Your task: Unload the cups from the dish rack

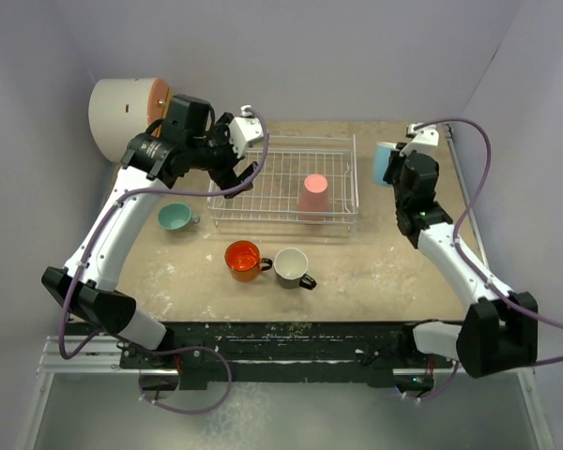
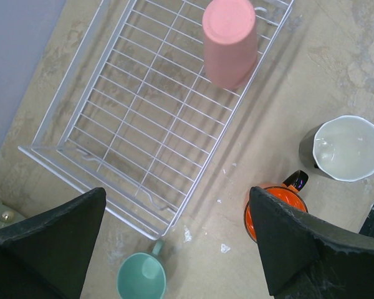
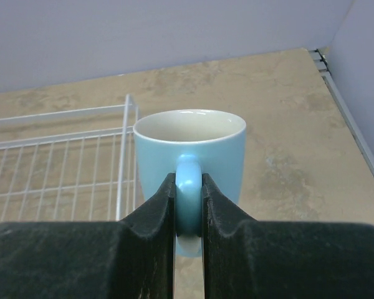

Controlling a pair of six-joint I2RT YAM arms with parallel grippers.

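Note:
The white wire dish rack (image 1: 281,148) (image 2: 131,118) (image 3: 62,156) lies at the back middle of the table. One pink tumbler (image 1: 312,195) (image 2: 229,40) stands upside down in its right part. On the table in front are a teal mug (image 1: 174,217) (image 2: 141,277), an orange mug (image 1: 243,260) (image 2: 254,219) and a black mug with a white inside (image 1: 291,266) (image 2: 348,148). My left gripper (image 1: 239,173) (image 2: 174,249) hangs open above the rack's left end, with nothing between its fingers. My right gripper (image 1: 401,173) (image 3: 188,205) is shut on the handle of an upright light blue mug (image 1: 385,161) (image 3: 190,146), just right of the rack.
A white drum with an orange face (image 1: 127,112) stands at the back left, behind my left arm. Grey walls close in the table at the back and on both sides. A purple cable (image 1: 479,187) loops over my right arm.

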